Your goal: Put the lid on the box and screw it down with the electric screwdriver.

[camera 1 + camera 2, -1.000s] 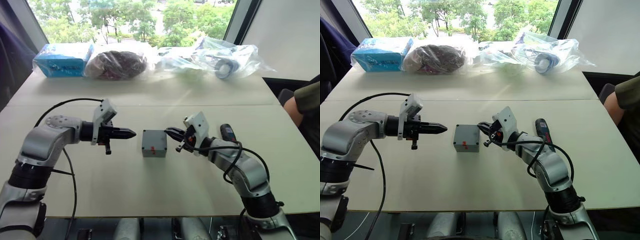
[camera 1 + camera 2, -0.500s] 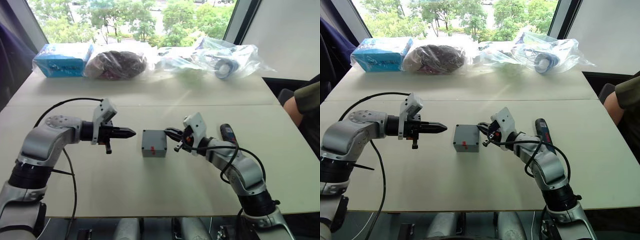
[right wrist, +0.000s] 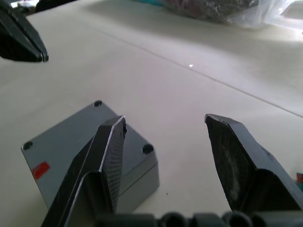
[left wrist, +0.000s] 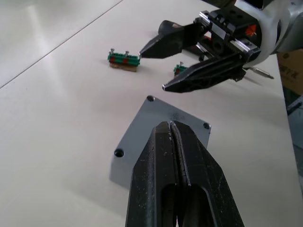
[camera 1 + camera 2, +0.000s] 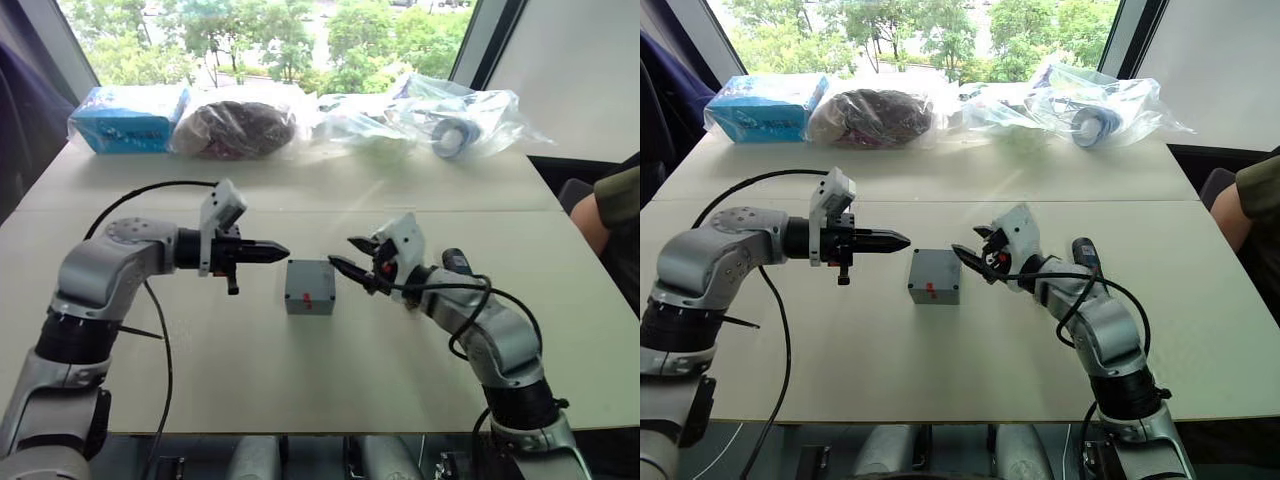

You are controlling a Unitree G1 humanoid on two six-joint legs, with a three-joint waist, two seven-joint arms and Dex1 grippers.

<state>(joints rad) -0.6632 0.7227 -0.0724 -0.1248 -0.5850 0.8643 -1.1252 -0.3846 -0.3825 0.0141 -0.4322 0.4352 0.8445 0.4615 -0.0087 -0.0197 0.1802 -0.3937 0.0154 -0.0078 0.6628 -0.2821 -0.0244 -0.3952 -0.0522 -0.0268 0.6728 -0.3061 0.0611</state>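
Right wrist view: right gripper (image 3: 165, 156) spread beside the lidded box (image 3: 92, 149), probably light, rigid, slick; side walls offer grip. Left gripper (image 4: 173, 137) pressed together.

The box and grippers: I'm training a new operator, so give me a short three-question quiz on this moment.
1. True or false: the lid sits on the box.
2. Which gripper is open? A) left B) right
3. Fill in: the electric screwdriver lies on the table beside the robot's ____ arm.

Key: 1 true. 2 B: the right gripper is spread, the left gripper shut. 3 right.
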